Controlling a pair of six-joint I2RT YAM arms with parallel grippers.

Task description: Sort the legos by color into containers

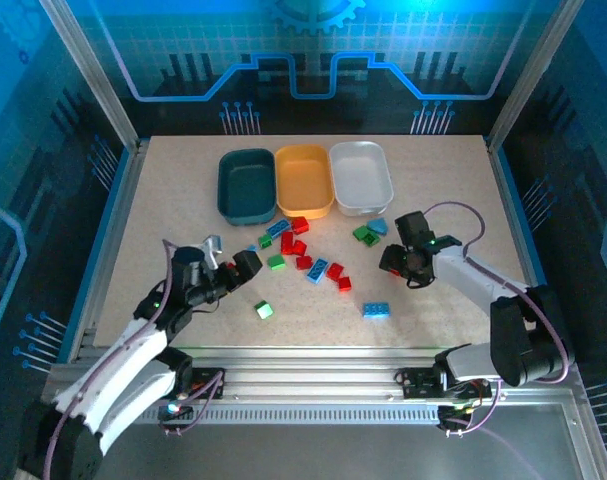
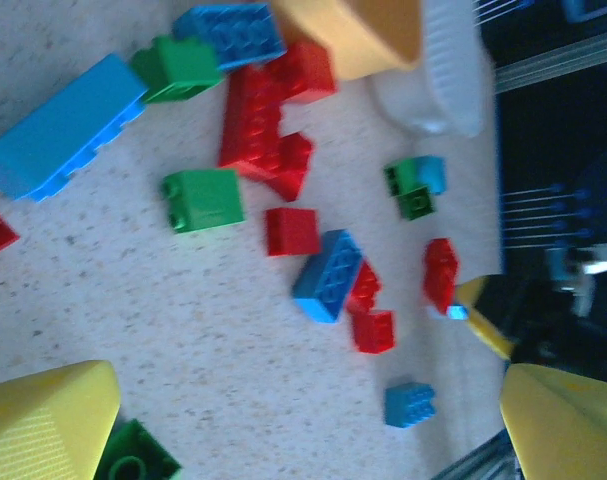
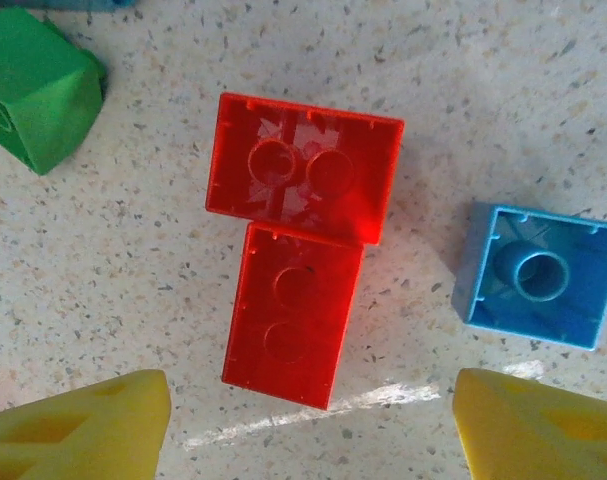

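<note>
Speckled table (image 1: 443,210) has legos (image 1: 305,262) scattered just in front of the trays (image 1: 303,212). Left gripper (image 1: 231,258) spread wide, right gripper (image 3: 311,400) also released, over two touching red bricks (image 3: 303,180).

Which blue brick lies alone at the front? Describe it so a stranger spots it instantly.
Start at the white tray and come toward the near edge, past the right gripper. The blue brick lies alone there, clear of the mixed pile. The other front stray is a green brick.
</note>
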